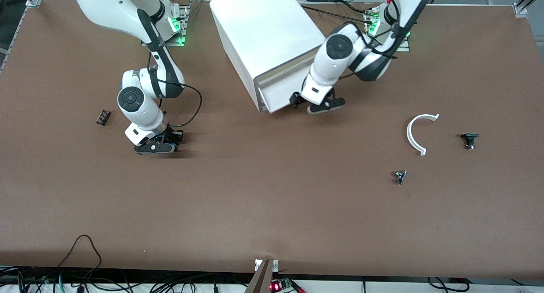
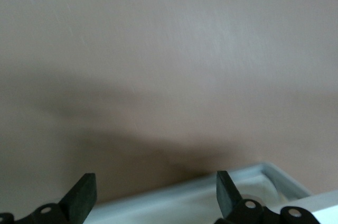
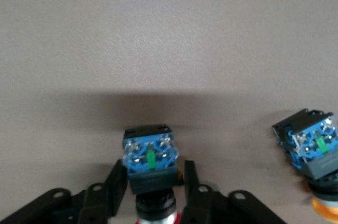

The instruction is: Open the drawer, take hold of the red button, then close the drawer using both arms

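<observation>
Right wrist view: the right gripper (image 3: pixel 153 182) is sitting low over the brown matte surface (image 1: pixel 263 199) toward the right arm's end, its black jaws flanking the button (image 3: pixel 150 163), a black-and-blue block with a sliver of red cap showing beneath. The jaws are standing narrow and close beside the block, and whether they are gripping it cannot be told. A like button with an orange cap (image 3: pixel 317 155) is lying just beside it. In the front view, a small dark ridged part (image 1: pixel 103 117) is resting near that gripper. The left gripper (image 1: pixel 316 104) is hanging at the grey-edged front of the boxy white cabinet (image 1: pixel 267 34), jaws spread wide over the rim of the white plastic drawer (image 2: pixel 253 189). Toward the left arm's end, a curved white plastic strip (image 1: pixel 414 133), a black fitting (image 1: pixel 469 139) and a small metallic piece (image 1: pixel 400 176) are lying well apart.
</observation>
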Robot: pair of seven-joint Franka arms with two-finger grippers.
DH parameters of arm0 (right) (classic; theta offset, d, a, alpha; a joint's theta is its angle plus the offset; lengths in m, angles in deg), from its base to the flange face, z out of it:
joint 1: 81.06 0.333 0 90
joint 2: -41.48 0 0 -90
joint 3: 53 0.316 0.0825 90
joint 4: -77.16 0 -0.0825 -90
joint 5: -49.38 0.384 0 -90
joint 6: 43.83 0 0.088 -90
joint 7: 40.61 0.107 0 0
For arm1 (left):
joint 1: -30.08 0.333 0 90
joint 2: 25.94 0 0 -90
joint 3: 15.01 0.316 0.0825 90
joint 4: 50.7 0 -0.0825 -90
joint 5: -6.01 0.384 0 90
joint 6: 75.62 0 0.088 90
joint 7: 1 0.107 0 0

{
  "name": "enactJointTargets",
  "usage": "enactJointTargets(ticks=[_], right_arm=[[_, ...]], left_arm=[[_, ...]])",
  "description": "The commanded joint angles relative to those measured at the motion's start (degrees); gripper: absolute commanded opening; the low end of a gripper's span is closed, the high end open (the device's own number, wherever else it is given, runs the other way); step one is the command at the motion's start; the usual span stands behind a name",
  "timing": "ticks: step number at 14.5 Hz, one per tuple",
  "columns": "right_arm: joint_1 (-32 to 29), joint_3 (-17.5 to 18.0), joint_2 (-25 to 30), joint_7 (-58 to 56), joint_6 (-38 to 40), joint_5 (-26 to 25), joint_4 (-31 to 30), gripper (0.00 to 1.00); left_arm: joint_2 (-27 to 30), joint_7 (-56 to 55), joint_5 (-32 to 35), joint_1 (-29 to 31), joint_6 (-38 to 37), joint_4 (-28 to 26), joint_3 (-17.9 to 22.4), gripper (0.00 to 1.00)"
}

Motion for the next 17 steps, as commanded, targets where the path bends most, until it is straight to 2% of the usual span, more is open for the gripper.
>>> enactJointTargets(ticks=[1, 3, 5, 7, 9, 11, 13, 14, 17], right_arm=[[-0.3, 0.6, 3.0, 4.1, 4.1, -0.7, 1.1, 1.0], [-0.4, 0.6, 4.2, 5.0, 16.4, -0.3, 8.3, 1.0], [-0.4, 0.5, 4.6, 5.0, 31.7, -0.1, 18.8, 1.0], [-0.6, 0.5, 4.6, 5.4, 44.2, -0.1, 29.2, 1.0], [-1.3, 0.3, 4.6, 5.3, 51.9, -0.1, 36.7, 1.0], [-1.3, 0.5, 5.7, 5.7, 56.0, -0.4, 40.5, 1.0], [-2.2, 0.7, 8.7, 4.8, 56.7, -0.9, 40.5, 1.0], [-4.8, 1.9, 10.3, 4.9, 57.2, -0.7, 40.5, 1.0], [-15.4, 9.2, 13.9, 4.5, 57.4, -2.6, 40.4, 1.0]], left_arm=[[2.3, -2.8, 0.9, 0.3, -0.7, -2.2, -3.0, 1.0], [2.5, -2.7, 0.9, 0.4, -0.9, -1.9, -3.3, 1.0], [3.6, -1.9, 1.0, 1.5, -0.6, -1.3, -2.6, 1.0], [6.2, 0.0, 1.6, 5.6, -0.9, 0.7, -0.5, 1.0], [9.0, 13.1, 1.6, 7.9, -4.8, 3.2, 3.5, 1.0], [11.3, 26.8, 0.9, 9.3, -9.3, 6.2, 9.2, 1.0], [14.3, 36.5, 0.9, 10.1, -14.7, 9.0, 13.0, 1.0], [15.7, 42.6, 0.9, 10.3, -19.4, 11.2, 15.8, 1.0], [20.5, 59.4, 0.2, 10.3, -31.4, 15.9, 24.5, 1.0]])
